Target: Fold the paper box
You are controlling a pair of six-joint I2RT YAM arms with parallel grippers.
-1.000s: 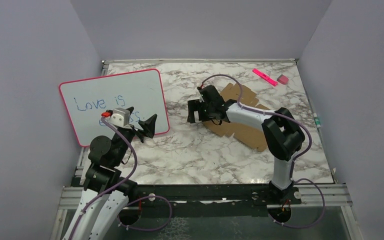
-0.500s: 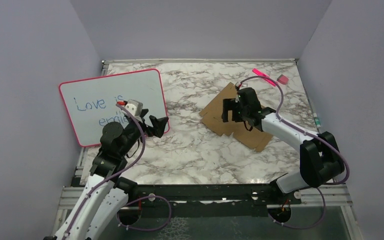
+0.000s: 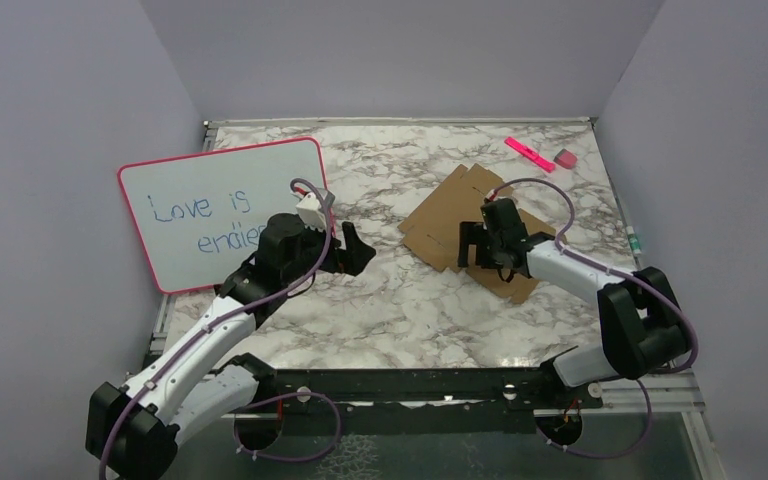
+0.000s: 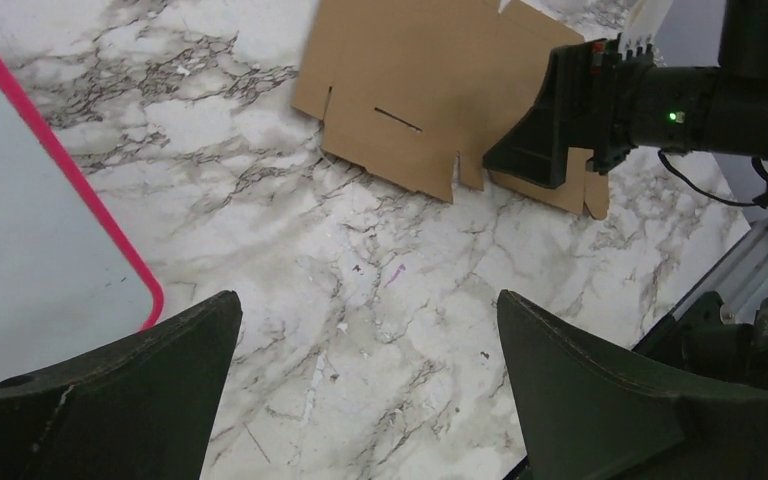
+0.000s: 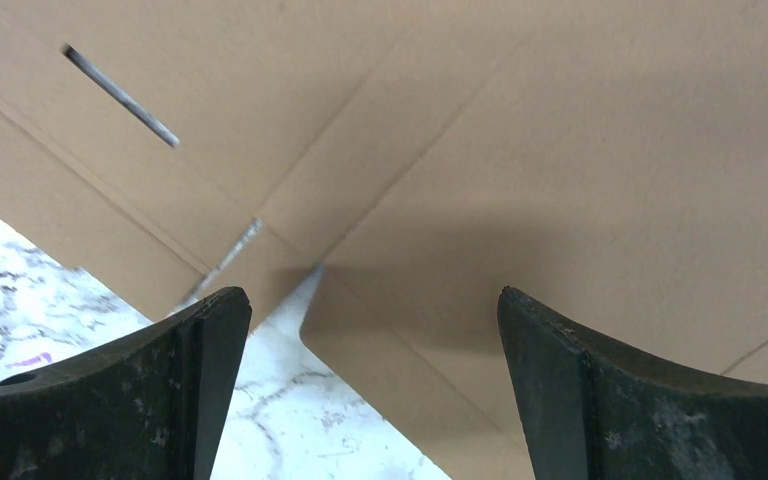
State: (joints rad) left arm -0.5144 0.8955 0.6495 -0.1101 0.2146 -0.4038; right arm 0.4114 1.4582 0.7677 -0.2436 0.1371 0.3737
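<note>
The paper box (image 3: 438,215) is a flat, unfolded brown cardboard sheet with flaps, slots and creases, lying on the marble table right of centre. My right gripper (image 3: 472,248) is open and hovers low over the sheet's near edge. In the right wrist view its fingers straddle (image 5: 375,320) a notch between two flaps of the cardboard (image 5: 560,150) and hold nothing. My left gripper (image 3: 362,250) is open and empty above bare marble left of the sheet. The left wrist view (image 4: 370,330) shows the cardboard (image 4: 410,70) ahead of it and the right gripper (image 4: 545,140) on that edge.
A pink-framed whiteboard (image 3: 222,208) with blue writing lies at the left, its corner in the left wrist view (image 4: 30,230). A pink marker (image 3: 530,153) and a pink eraser (image 3: 565,158) lie at the back right. Lilac walls enclose three sides.
My left arm has reached out from over the whiteboard towards the table's middle. My right gripper has swung from the sheet's left side to its near edge and dropped lower.
</note>
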